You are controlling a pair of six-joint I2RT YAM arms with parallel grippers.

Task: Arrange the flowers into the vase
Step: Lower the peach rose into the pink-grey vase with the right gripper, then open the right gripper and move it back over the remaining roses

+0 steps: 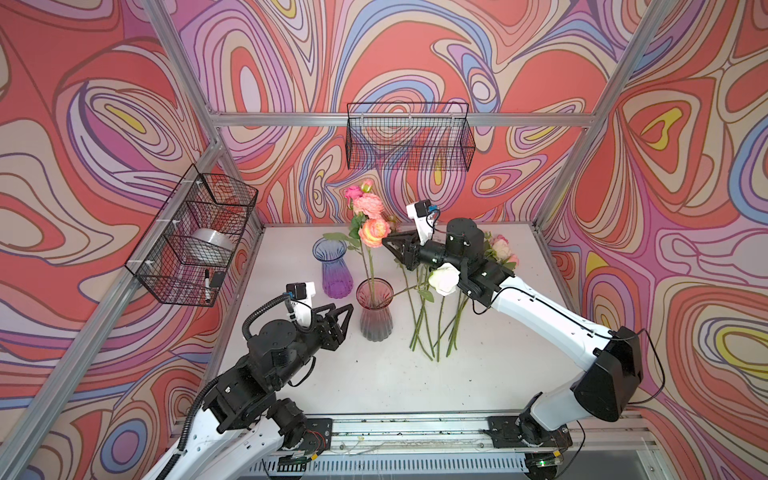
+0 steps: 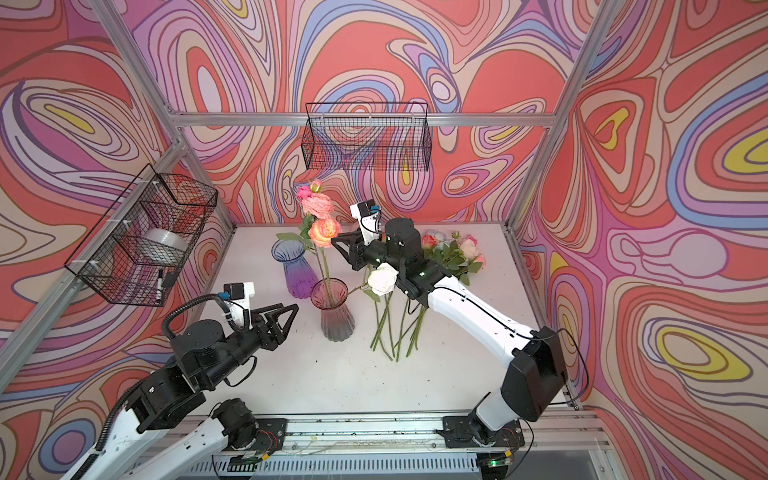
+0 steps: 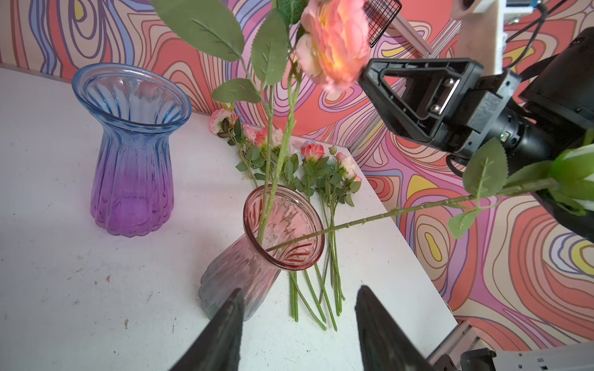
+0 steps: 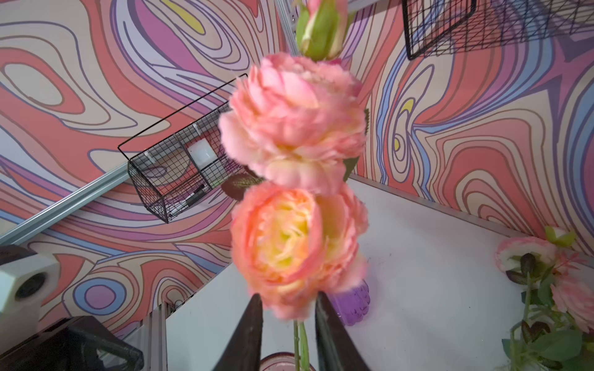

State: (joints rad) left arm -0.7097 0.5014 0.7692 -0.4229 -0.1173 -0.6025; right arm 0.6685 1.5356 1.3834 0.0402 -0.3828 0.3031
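A pink glass vase (image 1: 375, 309) (image 3: 283, 228) stands mid-table. It holds tall stems with coral and pink flowers (image 1: 375, 232) (image 4: 289, 237). A white rose (image 1: 444, 279) leans out of it to the right, against the right arm. More flowers lie in a loose bunch (image 1: 432, 328) on the table right of the vase, heads toward the back (image 2: 465, 249). My right gripper (image 1: 390, 250) (image 4: 288, 297) is open just beside the coral head, and the stem stands beyond its fingertips. My left gripper (image 1: 348, 322) (image 3: 300, 289) is open and empty, just left of the vase.
An empty blue-to-purple vase (image 1: 332, 266) stands behind and left of the pink one. A wire basket (image 1: 195, 237) on the left wall holds a tape roll and a marker. Another wire basket (image 1: 409, 137) hangs on the back wall. A metal rail (image 1: 415, 432) lines the front edge.
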